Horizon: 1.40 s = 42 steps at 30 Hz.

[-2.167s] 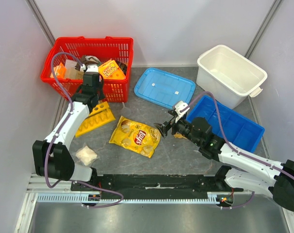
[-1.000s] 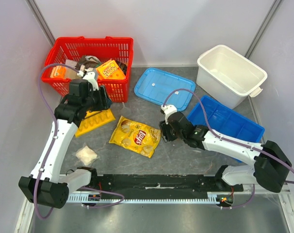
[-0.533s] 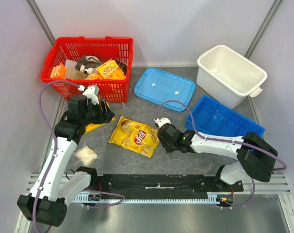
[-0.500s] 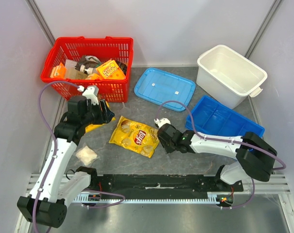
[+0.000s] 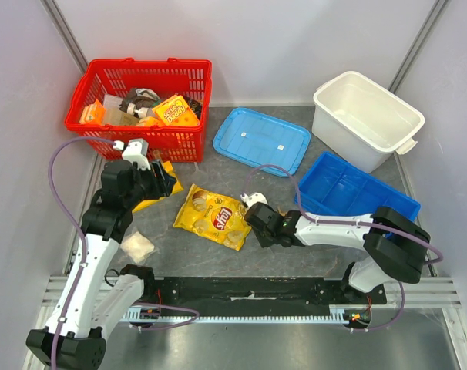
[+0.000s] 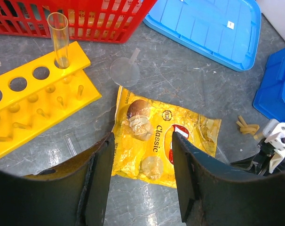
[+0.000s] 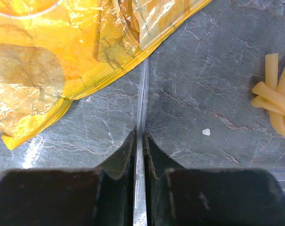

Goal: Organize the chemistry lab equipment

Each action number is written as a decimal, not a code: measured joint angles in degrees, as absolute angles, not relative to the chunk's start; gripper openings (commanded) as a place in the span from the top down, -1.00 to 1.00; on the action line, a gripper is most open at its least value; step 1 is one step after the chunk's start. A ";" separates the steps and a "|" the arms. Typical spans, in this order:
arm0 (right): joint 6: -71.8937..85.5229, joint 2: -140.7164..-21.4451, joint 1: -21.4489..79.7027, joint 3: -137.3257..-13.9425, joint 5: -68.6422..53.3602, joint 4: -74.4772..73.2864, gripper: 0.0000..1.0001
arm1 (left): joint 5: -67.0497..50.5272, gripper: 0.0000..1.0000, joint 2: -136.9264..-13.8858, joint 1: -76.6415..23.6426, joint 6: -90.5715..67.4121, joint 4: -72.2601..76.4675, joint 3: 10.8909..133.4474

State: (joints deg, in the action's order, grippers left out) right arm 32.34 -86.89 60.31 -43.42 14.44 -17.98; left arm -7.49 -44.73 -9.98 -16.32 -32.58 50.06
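A thin clear glass rod (image 7: 142, 89) lies on the grey table beside the corner of a yellow chips bag (image 7: 62, 47). My right gripper (image 7: 138, 135) is shut on the rod, low on the table; it also shows as my right gripper (image 5: 258, 223). A yellow test-tube rack (image 6: 34, 89) holds one upright clear test tube (image 6: 59, 37). A clear funnel (image 6: 125, 69) lies past the rack. My left gripper (image 6: 142, 174) hangs open above the rack, with nothing between its fingers. From above, the left gripper (image 5: 152, 181) covers part of the rack (image 5: 150, 202).
A red basket (image 5: 141, 77) of mixed items stands at the back left. A blue lid (image 5: 260, 139), a white tub (image 5: 366, 116) and a blue bin (image 5: 357, 196) lie to the right. Pasta pieces (image 7: 276, 103) lie near the rod. A pale lump (image 5: 137, 247) sits front left.
My right arm dropped down to the table by the chips bag, and its jaws closed on the glass rod. My left arm pulled back from the basket toward the rack.
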 measured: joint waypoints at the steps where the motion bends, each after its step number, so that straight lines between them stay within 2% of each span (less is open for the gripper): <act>1: 32.58 -86.96 60.49 -43.42 14.55 -17.87 0.88 | -7.38 -0.16 -44.66 -9.98 -16.43 -32.56 49.93; 5: 33.78 -87.09 60.82 -43.99 15.09 -18.92 1.00 | -7.14 -0.16 -44.12 -9.98 -16.78 -32.53 49.28; 11: 37.67 -85.34 60.97 -46.76 16.05 -26.52 1.00 | -8.14 -0.16 -42.46 -9.98 -18.41 -31.38 47.27; 18: 41.19 -80.53 59.77 -54.78 23.22 -35.14 1.00 | -9.02 -0.16 -41.87 -9.98 -19.18 -31.09 47.07; 26: 40.53 -77.12 41.52 -59.99 31.00 -36.95 1.00 | -9.50 -0.16 -40.97 -9.98 -19.73 -30.85 46.78; 32: 38.92 -77.19 27.22 -60.31 32.10 -35.07 1.00 | -9.67 -0.16 -40.60 -10.04 -20.01 -30.41 46.74; 38: 38.48 -81.97 19.38 -60.95 30.72 -30.30 1.00 | -9.82 -0.16 -40.60 -10.15 -20.12 -29.87 46.72; 42: 38.50 -86.67 17.74 -61.45 29.43 -28.25 0.99 | -10.09 -0.16 -40.60 -10.15 -20.12 -29.87 46.70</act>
